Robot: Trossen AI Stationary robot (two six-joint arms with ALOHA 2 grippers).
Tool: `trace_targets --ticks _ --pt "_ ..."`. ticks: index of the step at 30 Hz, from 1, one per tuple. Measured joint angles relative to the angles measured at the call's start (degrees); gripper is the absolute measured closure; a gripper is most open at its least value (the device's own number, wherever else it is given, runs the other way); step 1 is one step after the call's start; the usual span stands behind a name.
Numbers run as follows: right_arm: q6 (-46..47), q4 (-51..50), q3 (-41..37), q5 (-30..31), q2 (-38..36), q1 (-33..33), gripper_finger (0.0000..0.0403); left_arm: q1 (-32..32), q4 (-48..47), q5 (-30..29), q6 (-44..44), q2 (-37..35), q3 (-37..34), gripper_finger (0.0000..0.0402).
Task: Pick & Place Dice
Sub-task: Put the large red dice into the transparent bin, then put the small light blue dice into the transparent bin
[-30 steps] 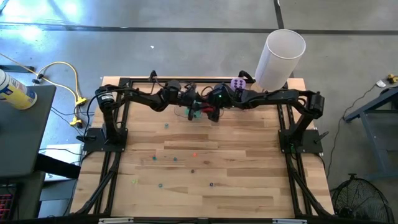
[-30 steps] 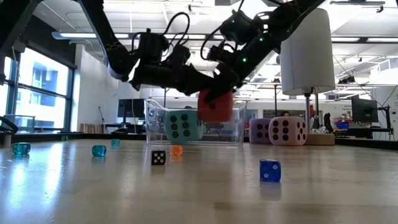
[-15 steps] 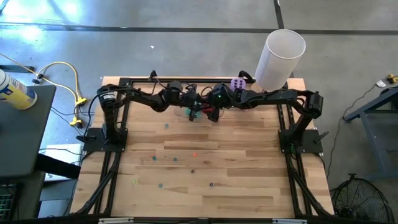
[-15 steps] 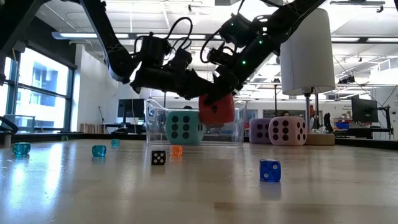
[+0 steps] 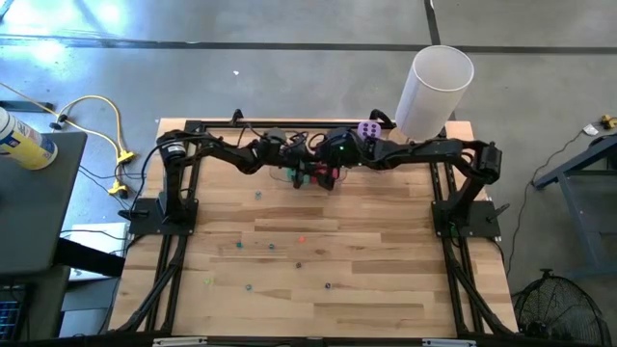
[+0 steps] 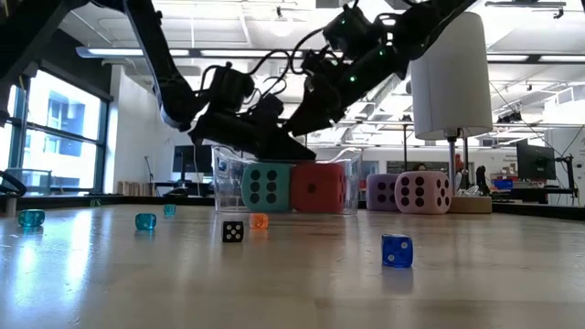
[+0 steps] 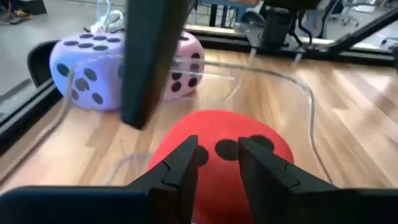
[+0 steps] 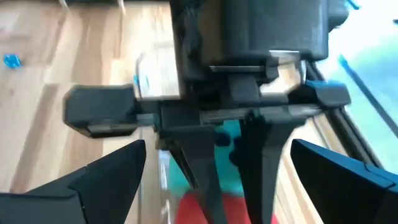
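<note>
The red die (image 6: 318,187) sits inside the clear container (image 6: 219,174) on its floor, beside the teal-green die (image 6: 267,187). The purple die (image 6: 382,192) and the pink die (image 6: 422,192) rest on the table to the container's right. My left gripper (image 7: 217,158) reaches into the container from the left. Its fingers stand a narrow gap apart, right over the red die's top face (image 7: 273,149). My right gripper (image 8: 217,146) hovers higher (image 6: 306,105), wide open, looking down on the left gripper (image 8: 230,168). My left gripper points nearly level, tilted only slightly down, over the red die's top face (image 7: 214,134). I cannot tell whether its fingertips touch the die. The die rests on the container floor.
A tall white cylinder (image 5: 434,92) stands at the table's far right, behind the pink die. Small dice lie scattered over the near half of the table, among them a black one (image 6: 233,231), a blue one (image 6: 396,249) and an orange one (image 6: 260,220).
The red die, which hung lifted over the container between the two grippers, has come down and now stands on the container floor beside the teal-green die. My right gripper has risen away from it. My left gripper has come down over the red die.
</note>
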Motion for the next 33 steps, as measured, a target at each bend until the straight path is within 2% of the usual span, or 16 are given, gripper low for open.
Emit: trace_targets --ticks 5,11,13,18,23,26,33 --pt "-1.64 0.26 0.11 3.99 -0.45 1.69 0.0011 -0.04 1.62 0.30 -0.68 -1.74 -0.01 0.0292" --pt "-2.92 -2.35 0.00 13.92 -4.35 5.43 0.0011 -0.07 -0.85 0.42 -2.17 -6.71 0.06 0.0292" --pt "-1.94 -5.27 -0.03 17.12 -6.23 7.44 0.0011 -0.07 -3.49 0.54 -2.47 -8.75 0.12 0.0292" --pt "2.82 -14.97 -0.04 23.48 -12.36 14.39 0.0011 -0.11 -17.27 4.23 0.29 -15.62 0.10 0.0292" --pt "11.31 -26.95 -0.12 29.97 -17.37 24.55 0.0011 -0.53 -31.96 5.17 2.09 -24.29 0.10 0.0292" --pt "18.73 -32.00 -0.29 36.86 -19.95 32.19 0.0011 -0.97 -39.99 5.11 2.08 -29.04 0.10 0.0292" --pt "41.18 -35.83 -6.57 53.20 -22.59 52.25 0.0011 -6.59 -54.51 5.41 0.37 -32.20 0.10 0.0292"
